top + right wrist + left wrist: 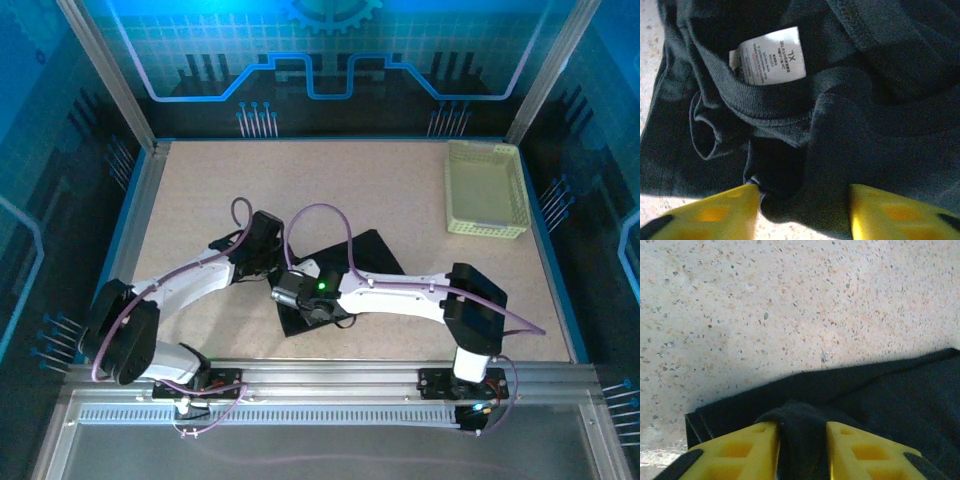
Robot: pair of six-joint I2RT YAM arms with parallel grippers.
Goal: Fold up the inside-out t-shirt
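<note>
Crumpled black t-shirt (362,255) lies at the centre of the table (200,190). The left arm (190,280) reaches in from 7 o'clock and the right arm (400,295) from 5 o'clock. The left wrist ends over the shirt's 9 o'clock edge, the right near its middle. The yellow-green basket (487,190) sits at 2 o'clock, well apart.

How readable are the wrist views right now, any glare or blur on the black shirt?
Left wrist: sharp tabletop, the t-shirt a near-featureless dark mass, yellow fingers soft up close. Right wrist: seams visible, white label print soft, bright tabletop strip washed out. Top external: even light, folds unreadable.
</note>
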